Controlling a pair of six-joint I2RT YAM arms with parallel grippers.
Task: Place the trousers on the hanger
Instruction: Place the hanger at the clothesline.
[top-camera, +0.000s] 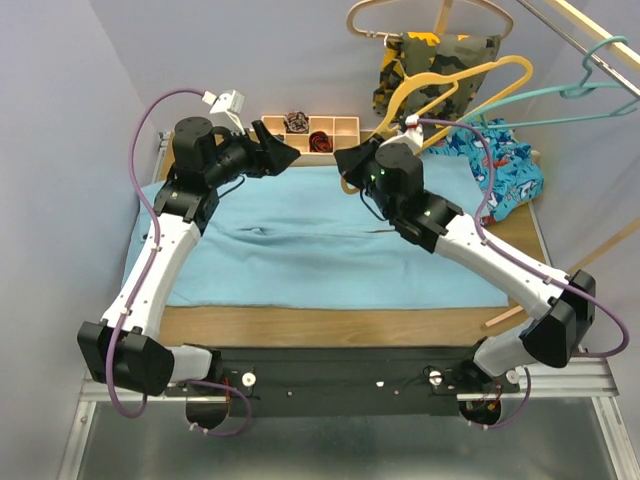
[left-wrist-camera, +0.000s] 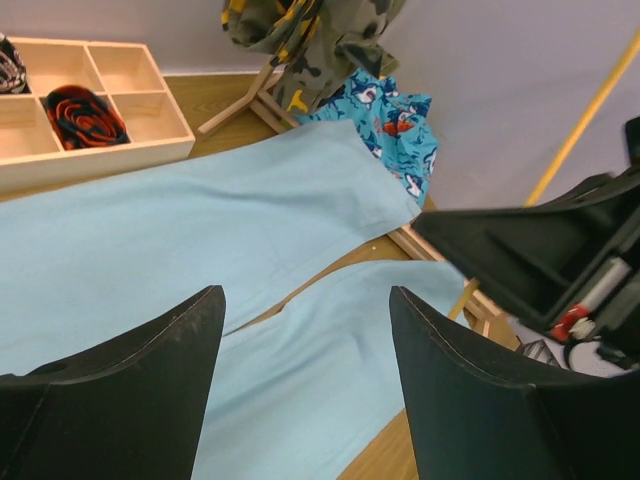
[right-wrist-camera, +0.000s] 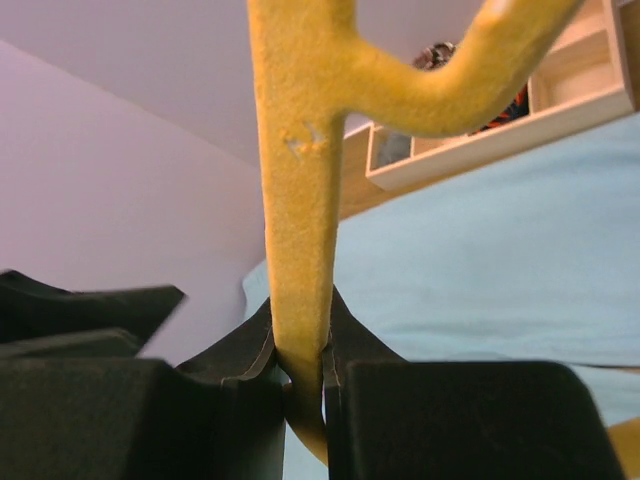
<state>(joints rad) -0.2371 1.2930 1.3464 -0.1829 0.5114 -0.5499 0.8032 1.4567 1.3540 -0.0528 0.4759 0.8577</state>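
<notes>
**One hanger gripped, trousers lying flat**

Top view: the trousers (top-camera: 320, 250) lie spread across the middle of the frame, covering most of the table (top-camera: 330, 325). The right claw (top-camera: 355, 160), just above centre, carries a yellow hanger (top-camera: 398, 100) that rises toward the upper right. A teal hanger (top-camera: 550, 92) hangs from the rail at the far upper right, untouched. The left claw (top-camera: 275, 150) hovers over the cloth's upper edge, near the wooden tray (top-camera: 345, 125).

Left wrist view: the left claw (left-wrist-camera: 305, 295) is spread wide and holds nothing. Below it are the two trouser legs (left-wrist-camera: 200, 230), with a thin strip of bare wood between them. The right claw (left-wrist-camera: 520, 250) shows at the right edge.

Right wrist view: the right claw (right-wrist-camera: 300, 350) is clamped tight on a bar of the yellow hanger (right-wrist-camera: 295, 200). Which part of the frame this is I cannot say for sure at such close range. The trousers (right-wrist-camera: 500, 260) fill the right of the frame behind it.

By my reading, the hanger has been fetched and nothing is threaded yet. Next, the free left claw should take the hanger from the right, which then lets go.
</notes>
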